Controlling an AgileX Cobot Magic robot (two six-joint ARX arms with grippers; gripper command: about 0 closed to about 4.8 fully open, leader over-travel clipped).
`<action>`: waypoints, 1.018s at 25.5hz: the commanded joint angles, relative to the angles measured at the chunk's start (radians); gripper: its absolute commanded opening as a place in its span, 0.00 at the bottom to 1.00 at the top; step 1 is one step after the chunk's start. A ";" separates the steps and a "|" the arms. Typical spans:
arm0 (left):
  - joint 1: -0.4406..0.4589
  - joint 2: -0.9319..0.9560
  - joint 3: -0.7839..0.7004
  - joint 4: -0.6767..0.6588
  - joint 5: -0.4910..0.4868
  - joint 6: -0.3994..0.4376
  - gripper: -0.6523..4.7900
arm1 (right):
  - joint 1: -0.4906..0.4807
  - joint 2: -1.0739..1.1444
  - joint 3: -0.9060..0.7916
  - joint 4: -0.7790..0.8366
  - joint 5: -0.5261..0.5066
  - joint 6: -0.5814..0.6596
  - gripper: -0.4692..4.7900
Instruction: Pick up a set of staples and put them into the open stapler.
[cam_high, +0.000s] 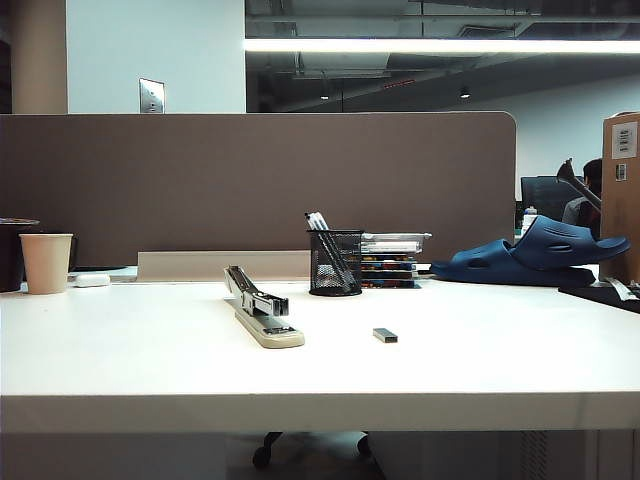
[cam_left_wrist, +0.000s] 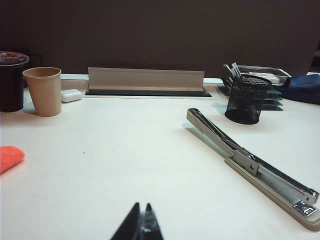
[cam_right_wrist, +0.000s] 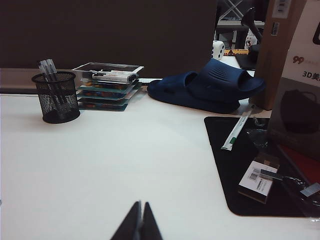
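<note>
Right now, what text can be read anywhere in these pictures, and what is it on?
"99" and "3D", then a cut-off character: on the dark printed box.
Label on the brown box: too small to read.
Barcode label on the small box: blurred.
Nothing readable on the stapler or the cup.

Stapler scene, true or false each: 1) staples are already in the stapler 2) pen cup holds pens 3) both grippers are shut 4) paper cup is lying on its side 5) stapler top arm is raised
1) False. The set of staples lies on the table, apart from the stapler.
2) True: mesh pen cup.
3) True: left gripper and right gripper, both well above the table, touching nothing.
4) False. The paper cup stands upright.
5) True.
</note>
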 joint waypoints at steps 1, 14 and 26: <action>0.001 0.000 0.001 0.014 0.000 0.004 0.11 | 0.000 -0.007 -0.005 0.024 0.000 -0.003 0.09; 0.001 0.000 0.002 0.014 0.145 0.000 0.11 | 0.000 -0.007 0.000 0.044 -0.001 -0.002 0.09; 0.001 0.000 0.002 0.013 0.497 -0.001 0.11 | 0.002 -0.003 0.163 -0.147 -0.005 0.009 0.09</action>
